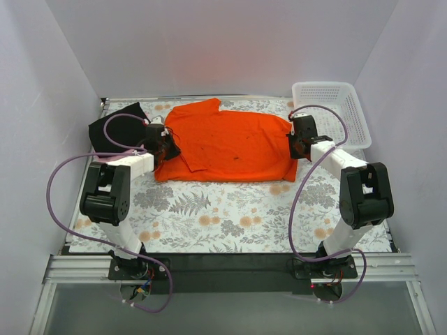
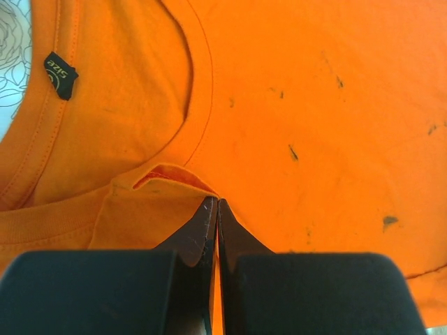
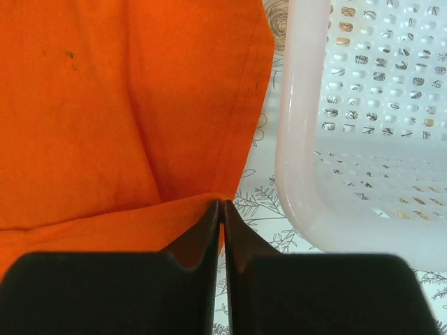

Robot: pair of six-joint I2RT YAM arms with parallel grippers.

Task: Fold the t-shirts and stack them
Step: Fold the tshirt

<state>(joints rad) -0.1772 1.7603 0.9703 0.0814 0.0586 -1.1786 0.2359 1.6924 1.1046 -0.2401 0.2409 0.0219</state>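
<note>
The bright orange t-shirt [image 1: 227,143] with dark specks lies spread across the far half of the table, its left side partly folded over. My left gripper [image 1: 165,145] is shut on the orange t-shirt [image 2: 314,105] at a fold near the collar, at its left edge. My right gripper [image 1: 299,144] is shut on the orange t-shirt's [image 3: 105,105] right edge. A black t-shirt [image 1: 120,129] lies bunched at the far left, behind my left arm. A pale pink t-shirt is partly in view by it, under my left arm.
A white mesh basket [image 1: 335,112] stands at the far right, close beside my right gripper; it also shows in the right wrist view [image 3: 307,139]. The floral table cover [image 1: 230,216] stretches toward the near edge. Pale walls enclose the table on three sides.
</note>
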